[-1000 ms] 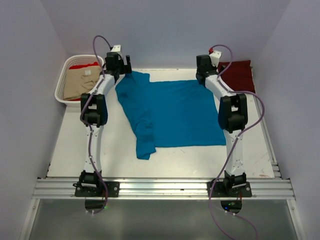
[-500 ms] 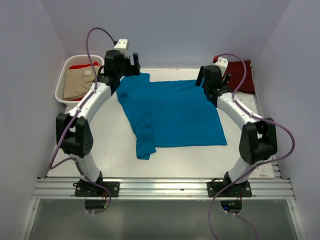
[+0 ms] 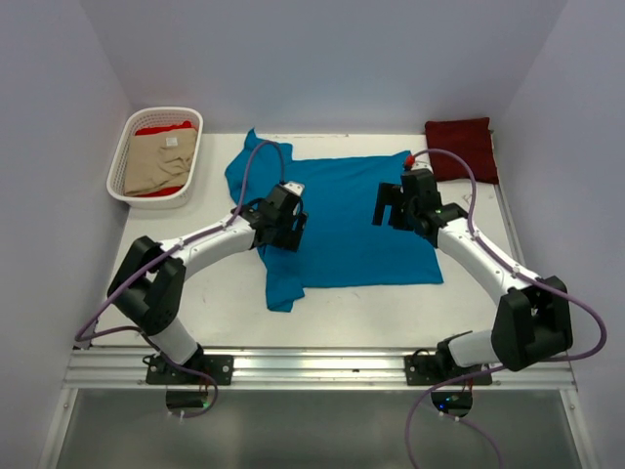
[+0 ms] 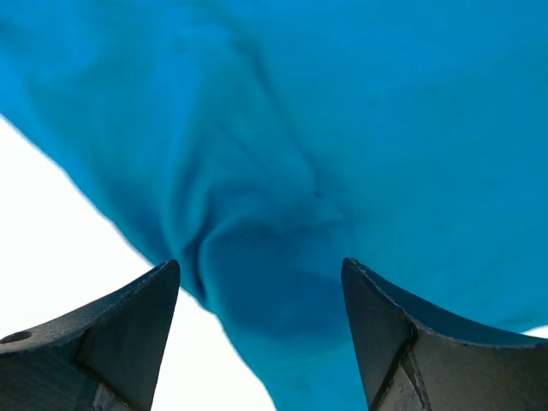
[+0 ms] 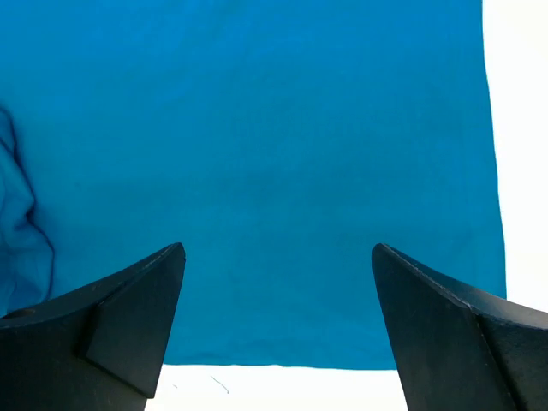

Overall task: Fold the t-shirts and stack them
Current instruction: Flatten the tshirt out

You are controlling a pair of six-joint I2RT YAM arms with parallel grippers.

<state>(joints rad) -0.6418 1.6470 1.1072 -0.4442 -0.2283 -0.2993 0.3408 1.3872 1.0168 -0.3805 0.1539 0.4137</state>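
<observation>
A teal-blue t-shirt point(image 3: 342, 220) lies spread flat on the middle of the white table, its left side folded over into a wrinkled strip point(image 3: 283, 278). My left gripper point(image 3: 284, 233) hovers open over that strip; in the left wrist view the bunched teal cloth point(image 4: 265, 231) shows between the fingers, ungripped. My right gripper point(image 3: 388, 208) stands open above the shirt's right half, and the right wrist view shows smooth teal cloth point(image 5: 274, 145) with its straight edge just beyond the fingers. A folded dark maroon t-shirt point(image 3: 462, 147) rests at the back right.
A white slotted basket point(image 3: 119, 183) at the back left holds a beige t-shirt point(image 3: 156, 164) on top of a bright red one point(image 3: 164, 127). Bare white tabletop point(image 3: 195, 293) surrounds the teal shirt. Walls close in on both sides and the back.
Both arms have swung from the far edge of the table toward the near side and now hang over the teal shirt. The left jaws have narrowed a little.
</observation>
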